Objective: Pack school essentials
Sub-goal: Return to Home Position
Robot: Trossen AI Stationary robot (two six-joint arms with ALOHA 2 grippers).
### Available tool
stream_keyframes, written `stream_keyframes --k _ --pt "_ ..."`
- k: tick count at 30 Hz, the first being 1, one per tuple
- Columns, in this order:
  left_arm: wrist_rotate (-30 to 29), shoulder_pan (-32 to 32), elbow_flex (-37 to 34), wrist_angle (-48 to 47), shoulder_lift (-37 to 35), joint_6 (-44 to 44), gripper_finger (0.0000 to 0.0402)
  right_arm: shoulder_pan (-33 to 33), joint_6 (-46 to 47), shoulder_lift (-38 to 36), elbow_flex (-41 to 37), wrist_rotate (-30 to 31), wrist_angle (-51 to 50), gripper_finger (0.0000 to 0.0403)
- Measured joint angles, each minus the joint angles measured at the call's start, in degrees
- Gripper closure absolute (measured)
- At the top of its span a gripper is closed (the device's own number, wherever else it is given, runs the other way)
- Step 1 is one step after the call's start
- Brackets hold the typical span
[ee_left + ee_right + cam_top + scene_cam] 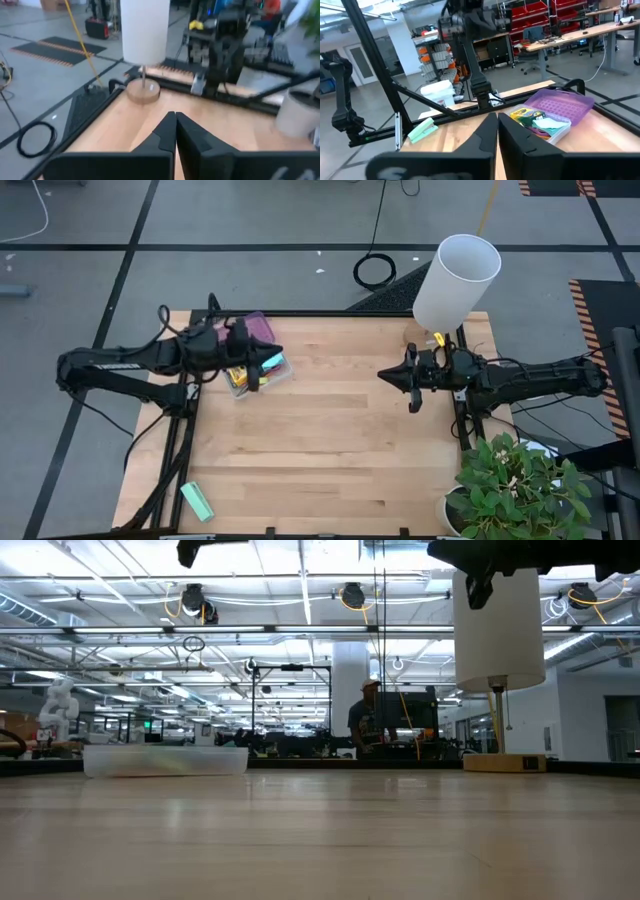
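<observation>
A clear plastic box (258, 370) stands at the table's far left, its purple lid (561, 106) swung open behind it. Inside I see the yellow-green crayon box (526, 114) and the cyan sticky-note pad (549, 123). The other school essentials are too small to tell apart. My left gripper (264, 362) hovers over the box, level, pointing toward the table's right, and is shut on nothing (175, 127). My right gripper (384, 375) hangs above the table's right half, pointing at the box, shut and empty (497, 127).
A mint-green block (197, 501) lies near the table's front left corner. A white lamp (456, 280) on a round wooden base stands at the far right corner. A potted plant (515, 485) sits off the front right corner. The table's bare wood (330, 440) lies between the arms.
</observation>
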Motion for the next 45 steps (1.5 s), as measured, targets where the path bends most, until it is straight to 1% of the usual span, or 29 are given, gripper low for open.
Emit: stream_keyframes --k 5,8,10,11,12,14,16,19,22,26,28,32,33,36,39,41,45 --pt "-0.11 -0.07 -2.42 -0.65 0.0 -1.0 0.0396 0.07 -1.91 -0.18 0.0 -0.02 -0.08 0.0398" --pt "-1.23 -0.07 -2.52 -1.47 0.0 -2.04 0.0399 0.77 -5.16 -1.15 0.0 0.01 -0.67 0.0401" --pt "-2.88 -0.05 -2.52 -0.96 0.0 -3.67 0.0394 0.83 -7.8 -2.0 0.0 -0.15 -2.06 0.0402" --pt "-2.96 -0.03 -2.52 -0.77 0.0 -2.99 0.039 0.81 -9.86 -2.43 0.0 -0.17 -2.27 0.0402" --pt "-2.78 -0.03 -2.52 -0.78 -0.02 -1.68 0.0387 0.81 -12.17 -3.03 -0.02 -0.15 -2.23 0.0402" --pt "-0.43 -0.07 -2.83 -0.56 -0.03 2.64 0.0383 0.81 -15.63 -4.16 -0.02 -0.15 -2.15 0.0402" --pt "2.19 -0.37 -4.56 0.92 -0.06 3.84 0.0388 0.55 -17.09 -5.04 -0.02 -0.12 -2.55 0.0402" --pt "4.17 -1.31 -8.86 4.75 -0.21 2.01 0.0398 -0.25 -17.39 -5.33 -0.02 -0.2 -3.69 0.0403" --pt "3.17 -3.29 -13.84 10.02 -0.28 0.12 0.0397 -0.39 -17.29 -4.84 -0.92 -1.6 -3.81 0.0403" --pt "2.62 -5.21 -19.6 13.99 -0.26 -0.75 0.0398 -0.37 -17.34 -4.7 -3.97 -1.67 1.27 0.0403" --pt "2.56 -5.55 -21.12 13.33 -0.26 -0.48 0.0391 -0.37 -17.33 -4.72 -5.57 -1.17 3.78 0.0403" --pt "2.45 -5.71 -23.12 13.19 -0.12 -0.74 0.0382 -0.33 -17.18 -4.72 -7.43 3.8 5.13 0.0403" --pt "2.9 -5.71 -23.22 12.96 -0.13 -2.34 0.0383 -0.37 -17.18 -4.72 -7.89 4.65 5.54 0.0403" --pt "3.29 -5.71 -23.37 12.31 -0.1 -3.88 0.0393 -0.35 -18.68 -4.99 -8.64 4.55 5.49 0.0403" --pt "3.34 -5.71 -23.41 12.34 0.51 0.07 0.0399 -0.35 -21.27 -4.99 -9.4 4.55 5.52 0.0403" --pt "3.38 -5.71 -24.37 12.7 -0.21 0.84 0.0397 -0.65 -21.35 -4.98 -10.29 4.55 5.49 0.0403" --pt "4.64 -5.85 -29.13 19.85 -2.1 0.61 0.0399 -0.79 -21.35 -5.79 -12.68 4.45 5.56 0.0403"
